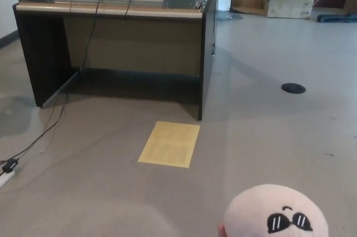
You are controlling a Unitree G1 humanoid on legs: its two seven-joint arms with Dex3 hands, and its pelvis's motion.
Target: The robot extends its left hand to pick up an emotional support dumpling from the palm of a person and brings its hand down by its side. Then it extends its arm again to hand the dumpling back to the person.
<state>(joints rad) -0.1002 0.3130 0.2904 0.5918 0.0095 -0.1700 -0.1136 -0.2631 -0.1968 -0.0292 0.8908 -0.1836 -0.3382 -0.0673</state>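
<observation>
Grey floor (268, 136) fills most of the head view, and neither robot hand shows anywhere, so whether they are wide, narrow or holding anything cannot be told, and places cannot be set against a hand. At far left a power strip (5, 174) lies on the floor with black cables (56, 120) running up toward a dark desk (111, 42) at the back. Below the desk's right end a yellow sheet (169, 144) lies flat. Farther right sits a small black disc (293, 88), and beyond it, at the wall, a cardboard box (291, 1). The pink dumpling (276, 214), with a black sunglasses face, sits at the bottom edge, right of centre; a fingertip of the person holding it shows at its left edge.
</observation>
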